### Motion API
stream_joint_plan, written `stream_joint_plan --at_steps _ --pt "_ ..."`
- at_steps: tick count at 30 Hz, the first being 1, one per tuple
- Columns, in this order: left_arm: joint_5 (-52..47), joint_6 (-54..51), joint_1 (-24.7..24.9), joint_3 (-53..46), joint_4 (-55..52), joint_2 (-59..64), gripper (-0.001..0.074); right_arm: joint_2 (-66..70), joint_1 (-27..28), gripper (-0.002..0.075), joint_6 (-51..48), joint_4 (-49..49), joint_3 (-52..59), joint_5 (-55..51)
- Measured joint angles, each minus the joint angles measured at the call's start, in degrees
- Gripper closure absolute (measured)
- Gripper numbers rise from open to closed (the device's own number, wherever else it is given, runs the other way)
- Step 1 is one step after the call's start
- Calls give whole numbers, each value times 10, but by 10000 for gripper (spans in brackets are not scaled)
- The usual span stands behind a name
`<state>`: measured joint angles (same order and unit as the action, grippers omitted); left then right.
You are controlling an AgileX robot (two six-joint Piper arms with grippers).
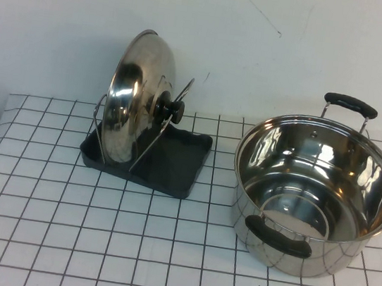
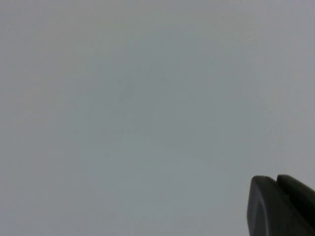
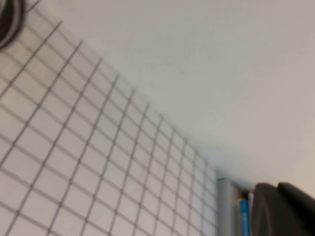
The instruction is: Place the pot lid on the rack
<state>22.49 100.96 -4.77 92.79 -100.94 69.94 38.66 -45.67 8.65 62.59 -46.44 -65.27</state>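
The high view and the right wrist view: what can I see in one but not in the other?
Only the high view shows the pot lid standing on edge in the rack, its black knob facing the open steel pot to its right. Neither arm appears there.

Only the right wrist view shows a dark part of the right pincer in the picture's corner, with something blue beside it. The left pincer shows only in its own wrist view, facing blank grey.

Both show the checked tablecloth and the pale wall.
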Motion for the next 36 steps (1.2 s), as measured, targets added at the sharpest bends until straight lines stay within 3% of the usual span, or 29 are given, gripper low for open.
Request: stream_joint_plan --at_steps 6,10,16,25,29,36 --pt "-213 -184 0 -61 12 -1 736 -48 0 728 -67 -174 -12 -24" --pt "-350 -289 4 -118 112 -13 736 -80 0 728 -100 -294 -12 -11" --pt "-549 -520 23 -134 510 -59 736 -117 0 728 -133 -412 -12 67" --pt "-723 -1045 25 -144 1131 -122 736 -175 0 728 -139 -459 13 130" --pt "-733 -1169 27 -194 1294 -173 736 -211 0 728 -140 -488 87 187" --pt "-735 -1305 27 -342 1457 -328 736 -272 0 728 -139 -508 219 263"
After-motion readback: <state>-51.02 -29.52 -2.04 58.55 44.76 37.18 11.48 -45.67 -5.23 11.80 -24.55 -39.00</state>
